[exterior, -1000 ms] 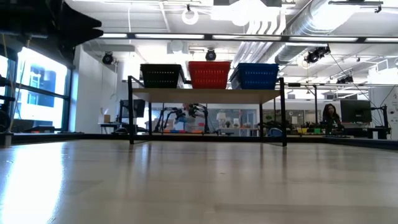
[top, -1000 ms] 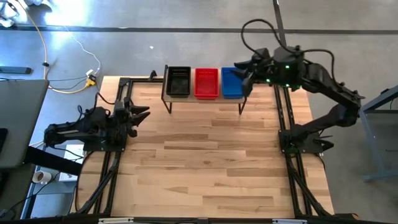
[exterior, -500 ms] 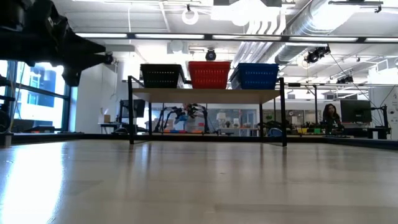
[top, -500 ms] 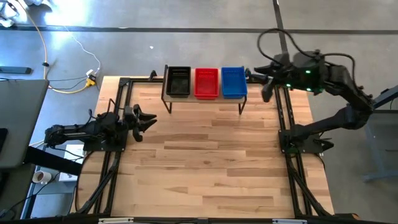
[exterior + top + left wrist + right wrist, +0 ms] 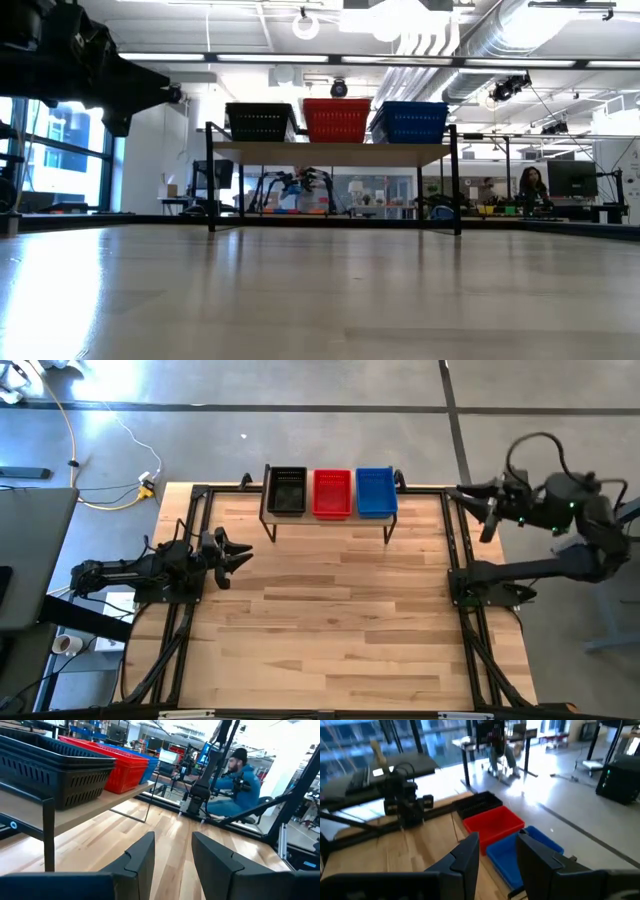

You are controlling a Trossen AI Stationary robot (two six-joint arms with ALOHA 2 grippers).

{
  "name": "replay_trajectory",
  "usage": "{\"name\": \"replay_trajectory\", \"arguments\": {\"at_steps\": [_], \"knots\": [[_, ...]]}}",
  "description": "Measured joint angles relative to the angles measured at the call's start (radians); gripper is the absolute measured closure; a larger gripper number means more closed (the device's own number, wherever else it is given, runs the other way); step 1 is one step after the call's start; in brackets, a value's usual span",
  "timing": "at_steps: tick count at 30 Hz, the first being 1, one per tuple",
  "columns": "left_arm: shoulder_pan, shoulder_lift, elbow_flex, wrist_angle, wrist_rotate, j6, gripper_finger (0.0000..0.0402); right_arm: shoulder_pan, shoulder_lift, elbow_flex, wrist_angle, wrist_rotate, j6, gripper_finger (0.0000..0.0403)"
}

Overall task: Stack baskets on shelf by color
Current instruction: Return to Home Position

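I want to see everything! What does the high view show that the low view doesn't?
Only the high view shows the whole table, with the left pincer at its left edge and the right pincer over its back right corner. Only the low view shows a person behind. Both show black baskets, red baskets and blue baskets side by side on the shelf.

Bright white ceiling strip lights (image 5: 400, 59) flood the room; soft glare sheens the blurred pale wooden counter (image 5: 320, 290) below the backlit, silhouetted left claw (image 5: 165, 95).
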Motion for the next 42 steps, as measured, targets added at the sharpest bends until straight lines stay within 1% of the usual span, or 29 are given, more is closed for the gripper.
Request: {"name": "replay_trajectory", "arguments": {"at_steps": [2, 5, 9, 13, 17, 21, 26, 30, 32, 38, 42], "knots": [[0.000, 0.000, 0.000, 0.000, 0.000, 0.000, 0.0282, 0.004, -0.091, -0.123, 0.083, -0.012, -0.001, 0.0289], [0.000, 0.000, 0.000, 0.000, 0.000, 0.000, 0.0282, 0.005, -0.212, -0.297, 0.214, -0.062, 0.006, 0.0289], [0.000, 0.000, 0.000, 0.000, 0.000, 0.000, 0.0282, 0.005, -0.339, -0.504, 0.377, -0.126, 0.010, 0.0289], [0.000, 0.000, 0.000, 0.000, 0.000, 0.000, 0.0282, 0.005, -0.427, -0.682, 0.509, -0.177, -0.008, 0.0289], [0.000, 0.000, 0.000, 0.000, 0.000, 0.000, 0.0282, 0.005, -0.484, -0.840, 0.653, -0.178, -0.035, 0.0289], [0.000, 0.000, 0.000, 0.000, 0.000, 0.000, 0.0282, 0.005, -0.528, -0.972, 0.733, -0.180, -0.042, 0.0289], [0.000, 0.000, 0.000, 0.000, 0.000, 0.000, 0.0282, 0.005, -0.598, -1.115, 0.779, -0.229, 0.026, 0.0289], [0.000, 0.000, 0.000, -0.001, 0.000, 0.000, 0.0282, 0.005, -0.683, -1.212, 0.805, -0.254, 0.088, 0.0289], [0.000, 0.000, 0.001, -0.001, 0.001, 0.000, 0.0282, 0.005, -0.722, -1.250, 0.839, -0.262, 0.094, 0.0289], [0.000, 0.000, 0.001, -0.001, 0.002, 0.000, 0.0282, 0.005, -0.721, -1.287, 0.859, -0.272, 0.100, 0.0289], [0.000, 0.000, 0.001, -0.001, 0.002, 0.000, 0.0282, 0.005, -0.721, -1.329, 0.899, -0.308, 0.117, 0.0289]]}}
